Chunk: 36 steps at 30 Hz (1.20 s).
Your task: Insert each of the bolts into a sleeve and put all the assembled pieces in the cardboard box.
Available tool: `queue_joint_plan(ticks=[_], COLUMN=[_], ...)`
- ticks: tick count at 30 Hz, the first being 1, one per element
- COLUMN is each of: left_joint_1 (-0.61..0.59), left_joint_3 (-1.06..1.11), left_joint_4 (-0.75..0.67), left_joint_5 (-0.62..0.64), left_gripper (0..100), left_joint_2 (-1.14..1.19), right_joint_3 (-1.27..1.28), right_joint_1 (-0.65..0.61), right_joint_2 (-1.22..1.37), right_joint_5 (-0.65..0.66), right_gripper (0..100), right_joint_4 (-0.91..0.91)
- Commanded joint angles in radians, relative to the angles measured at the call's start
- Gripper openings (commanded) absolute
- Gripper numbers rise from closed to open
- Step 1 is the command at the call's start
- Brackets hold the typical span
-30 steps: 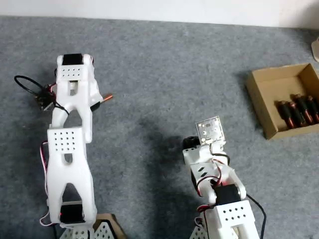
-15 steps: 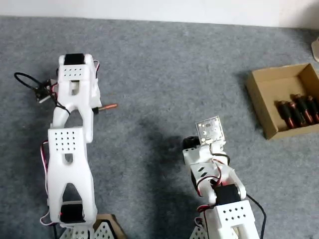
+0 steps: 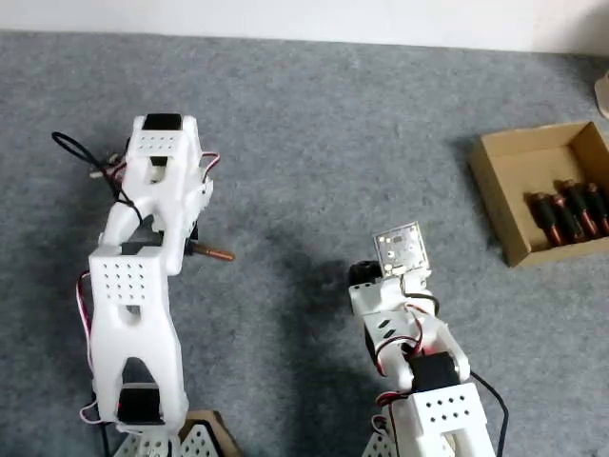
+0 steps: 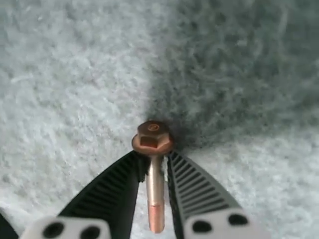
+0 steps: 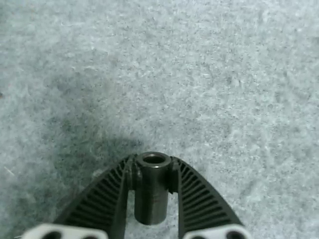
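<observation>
- The left gripper pinches the bolt by its shank.
- The right gripper pinches the sleeve, whose side wall shows between the fingers.
- The cardboard box sits at two o'clock in the high view, cut off at the edge.

I found the cardboard box at the right edge of the table, with the assembled pieces lying inside it. The left gripper clamped the bolt toward the left edge. The right gripper clamped the sleeve nearer the front edge, well apart from the box.

Cardboard box partly beyond right edge.
</observation>
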Motion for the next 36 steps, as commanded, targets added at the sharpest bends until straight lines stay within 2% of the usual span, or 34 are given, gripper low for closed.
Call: queue_joint_plan(ticks=[1,8,12,20,24,30,36], left_joint_1=[-0.025,-0.07,-0.048,-0.039,0.013,0.076,0.107], left_joint_3=[-0.028,-0.064,-0.064,-0.177,-0.182,-0.151,-0.143], left_joint_4=[0.018,0.02,0.021,0.02,0.018,0.02,0.015], left_joint_5=[-0.038,-0.064,-0.368,-0.861,-0.876,-1.076,-1.092], left_gripper=[1,1,1,1,1,1,1], left_joint_2=[-0.082,-0.081,-0.088,-0.111,-0.111,-0.111,-0.102], right_joint_3=[-0.012,-0.012,-0.012,-0.012,-0.012,-0.012,-0.012], right_joint_1=[-0.007,-0.007,-0.007,-0.007,-0.007,-0.007,-0.007], right_joint_2=[-0.018,-0.018,-0.018,-0.018,-0.018,-0.016,-0.016], right_joint_5=[0.012,0.014,0.014,0.014,0.014,0.014,0.014], right_gripper=[0.5,0.5,0.5,0.5,0.5,0.5,0.5], right_joint_4=[-0.028,-0.028,-0.028,-0.028,-0.028,-0.027,-0.027])
